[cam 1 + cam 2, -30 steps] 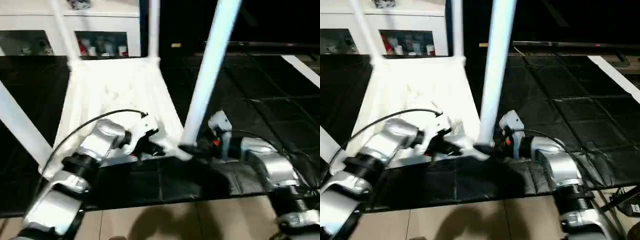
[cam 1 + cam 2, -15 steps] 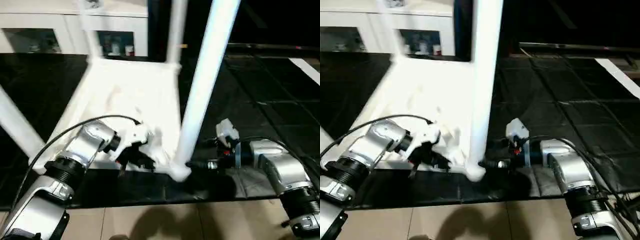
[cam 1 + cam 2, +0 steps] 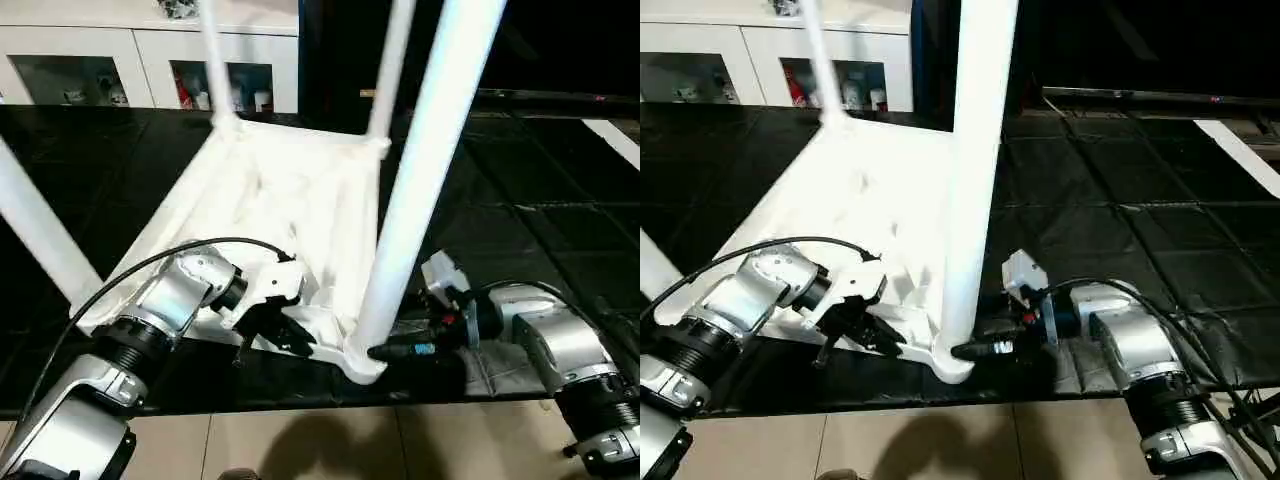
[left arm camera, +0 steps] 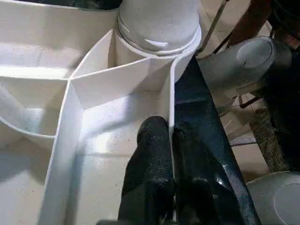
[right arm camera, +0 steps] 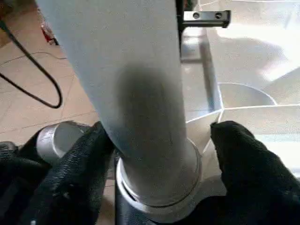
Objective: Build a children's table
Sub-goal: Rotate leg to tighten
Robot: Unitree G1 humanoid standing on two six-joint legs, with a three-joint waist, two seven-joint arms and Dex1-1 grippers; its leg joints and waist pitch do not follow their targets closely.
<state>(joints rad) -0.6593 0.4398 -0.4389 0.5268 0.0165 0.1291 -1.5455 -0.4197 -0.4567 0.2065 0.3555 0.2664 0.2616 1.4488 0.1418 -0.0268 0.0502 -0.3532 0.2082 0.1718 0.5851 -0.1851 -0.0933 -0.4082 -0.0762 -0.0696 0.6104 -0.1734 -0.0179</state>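
A: Nearest first, where's the table?

B: Children's table (image 3: 290, 210) lies upside down on the black floor mats (image 3: 560, 250), centre of frame, near corner at bottom centre. All four legs look seated, sticking up.

A: Grippers?

B: Left gripper (image 3: 285, 335), lower left of centre: fingers (image 4: 152, 164) pressed together on the thin rim wall of the top, pinching it w/ one finger each side. Right gripper (image 5: 157, 154), lower right: fingers (image 5: 241, 154) spread either side of the near leg (image 3: 420, 190) at its base, just above the socket. Contact looks light at best; can't tell if it's squeezing.

A: How will it handle?

B: My guess: light for its size, hollow plastic, stiff enough thanks to the ribs. Smooth glossy surface, so the round leg is prob slippery. Legs are long, so they'd act as levers on the sockets.

A: Best hold?

B: Rim or ribs, flat edges to pinch. On a leg, grip low by the collar.

A: Shapes, materials?

B: All white plastic. Ribbed underside, round corner sockets, tapered tube legs. Farther back, upper left: white glass-door cabinet (image 3: 150, 70).
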